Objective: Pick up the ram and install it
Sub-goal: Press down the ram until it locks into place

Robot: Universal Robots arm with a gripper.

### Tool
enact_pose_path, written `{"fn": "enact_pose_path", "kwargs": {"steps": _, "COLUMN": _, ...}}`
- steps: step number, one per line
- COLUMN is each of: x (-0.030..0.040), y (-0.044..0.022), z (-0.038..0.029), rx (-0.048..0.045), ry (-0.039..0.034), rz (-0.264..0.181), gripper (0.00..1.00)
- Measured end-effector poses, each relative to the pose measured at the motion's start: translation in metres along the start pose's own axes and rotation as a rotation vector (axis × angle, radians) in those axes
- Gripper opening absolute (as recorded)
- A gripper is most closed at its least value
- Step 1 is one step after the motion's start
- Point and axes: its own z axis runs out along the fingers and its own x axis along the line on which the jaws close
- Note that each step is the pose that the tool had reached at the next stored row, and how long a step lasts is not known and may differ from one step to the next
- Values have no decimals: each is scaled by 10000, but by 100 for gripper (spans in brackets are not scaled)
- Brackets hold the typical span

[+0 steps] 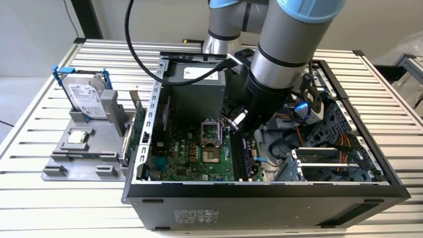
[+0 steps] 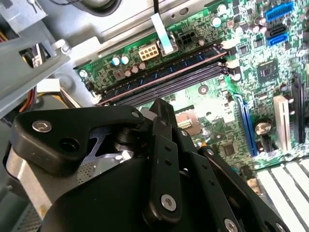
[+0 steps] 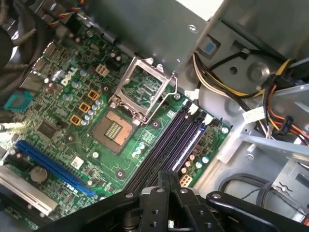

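Note:
A long narrow blue-faced stick, the ram (image 2: 166, 71), sits in the outermost memory slot on the green motherboard (image 3: 72, 140), beside the small white power connector. The ram (image 3: 194, 139) lies parallel to the empty dark slots. My gripper (image 1: 233, 127) hangs inside the open computer case just above these slots, near their far end. Its black fingers (image 3: 161, 186) are pressed together with nothing between them, and the gripper (image 2: 161, 110) appears apart from the ram in both wrist views.
The open processor socket (image 3: 140, 89) lies beside the slots. Cable bundles (image 3: 217, 92) and the drive cage (image 1: 330, 158) crowd the exterior view's right. A grey tray (image 1: 73, 163) left of the case holds a silver hard drive (image 1: 86, 96) and a square chip (image 1: 79, 137).

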Motion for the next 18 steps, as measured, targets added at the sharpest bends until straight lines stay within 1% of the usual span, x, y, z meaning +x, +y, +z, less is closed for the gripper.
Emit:
{"fn": "enact_pose_path", "kwargs": {"steps": 6, "x": -2, "y": 0, "z": 1, "rx": -7, "ry": 41, "rz": -686, "gripper": 0}}
{"fn": "enact_pose_path", "kwargs": {"steps": 18, "x": -18, "y": -10, "z": 0, "rx": -24, "ry": 109, "rz": -1870, "gripper": 0}}
